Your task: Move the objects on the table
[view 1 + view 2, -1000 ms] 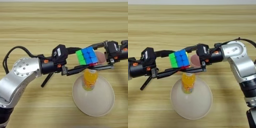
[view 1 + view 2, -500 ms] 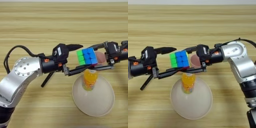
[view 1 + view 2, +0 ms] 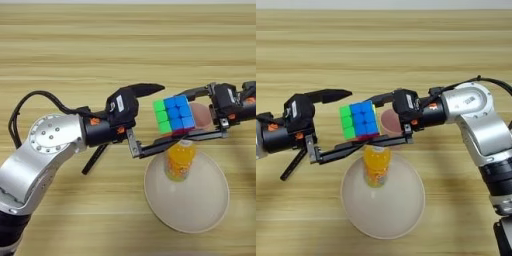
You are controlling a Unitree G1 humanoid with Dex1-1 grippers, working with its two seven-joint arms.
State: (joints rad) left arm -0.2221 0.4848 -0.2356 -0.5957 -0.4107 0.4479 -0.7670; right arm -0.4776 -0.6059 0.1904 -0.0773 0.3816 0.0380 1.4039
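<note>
The multicoloured puzzle cube (image 3: 174, 115) hangs in the air above the far rim of the cream plate (image 3: 200, 212). My right gripper (image 3: 375, 121) reaches in from the right and is shut on it, one finger over the cube and one under. From the left, my left gripper (image 3: 164, 116) stands open; its upper finger is raised clear of the cube and its long lower finger runs beneath it. The orange juice bottle (image 3: 179, 159) stands upright on the plate, its top hidden behind the fingers. A black marker pen (image 3: 95, 159) lies slanted under my left forearm.
Bare wood-grain table (image 3: 100, 45) stretches across the far half and to the left of the plate. A pinkish round patch (image 3: 390, 120) shows just behind the cube, by the right gripper.
The left gripper's upper finger has lifted up and away from the cube's top. The cube, the right gripper, the bottle and the plate have hardly moved.
</note>
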